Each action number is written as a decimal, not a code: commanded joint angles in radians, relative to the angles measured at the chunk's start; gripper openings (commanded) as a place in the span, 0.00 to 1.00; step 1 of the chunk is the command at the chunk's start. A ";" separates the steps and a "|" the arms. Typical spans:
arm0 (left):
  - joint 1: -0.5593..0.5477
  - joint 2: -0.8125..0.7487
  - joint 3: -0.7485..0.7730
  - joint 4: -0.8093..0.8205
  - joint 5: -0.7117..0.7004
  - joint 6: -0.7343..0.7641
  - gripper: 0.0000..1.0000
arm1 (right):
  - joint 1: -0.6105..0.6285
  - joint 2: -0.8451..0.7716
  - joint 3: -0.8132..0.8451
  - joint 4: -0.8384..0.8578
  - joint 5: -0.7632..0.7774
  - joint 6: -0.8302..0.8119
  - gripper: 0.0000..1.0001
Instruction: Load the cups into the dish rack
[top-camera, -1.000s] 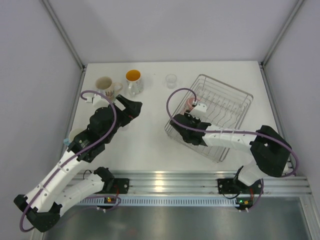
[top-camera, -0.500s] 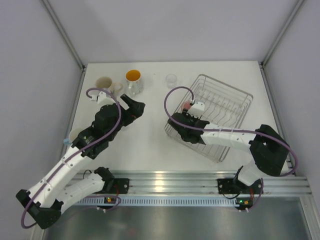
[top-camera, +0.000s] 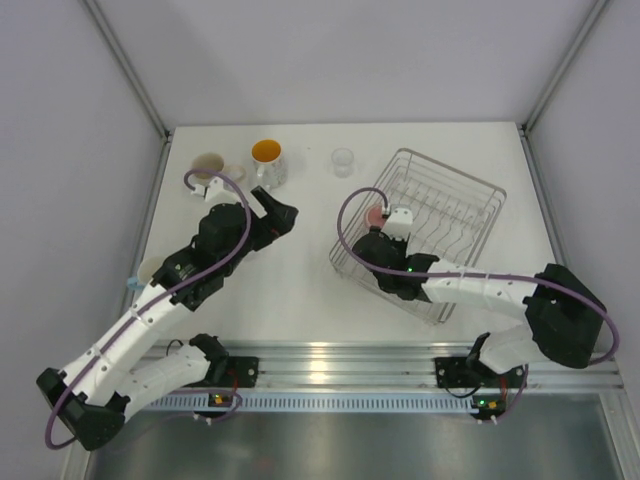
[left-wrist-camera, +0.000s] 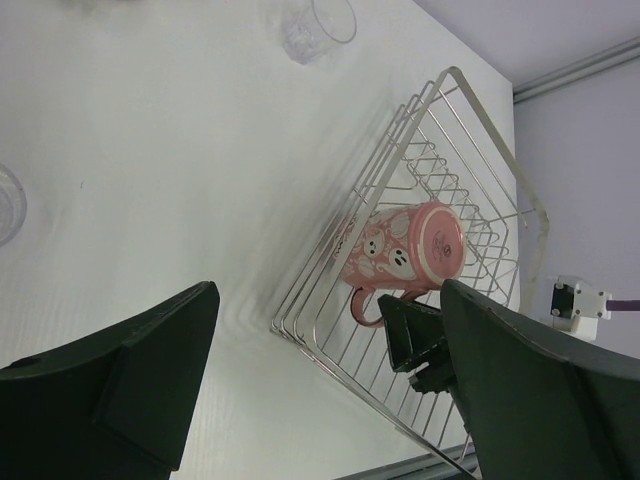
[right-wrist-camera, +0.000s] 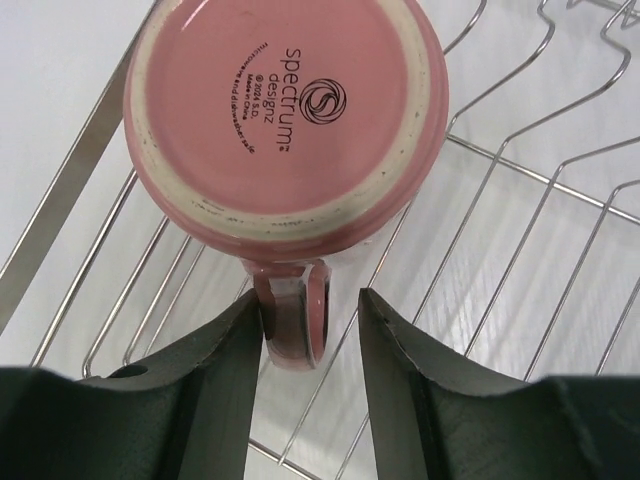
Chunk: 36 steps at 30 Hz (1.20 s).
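White tabletop, walled in by pale panels, carries the dish rack at an angle in the right half of the overhead frame. One pink mug sits base-up on the wires at the rack's lower-left corner, probably inverted so it can drain, with its handle pointing back toward the right arm. The right tool straddles that handle with its fingers parted a little. One finger looks to touch the handle and the other stands clear of it, so the mug does not appear clamped. The left tool hangs wide open and empty above the tabletop left of centre, facing the rack. Along the upper edge stand a cream patterned mug, an orange-inside mug and a clear glass. All three are upright and outside the rack, which suggests most of the loading is not yet done.
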 joint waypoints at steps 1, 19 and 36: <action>0.004 0.007 0.023 0.036 0.022 -0.001 0.98 | 0.002 -0.084 -0.041 0.146 -0.020 -0.162 0.43; 0.006 0.004 0.015 0.039 0.025 -0.002 0.97 | -0.064 -0.214 -0.150 0.131 -0.046 -0.338 0.42; 0.006 0.020 0.015 0.051 0.039 -0.010 0.97 | -0.250 -0.326 -0.197 0.106 -0.227 -0.472 0.45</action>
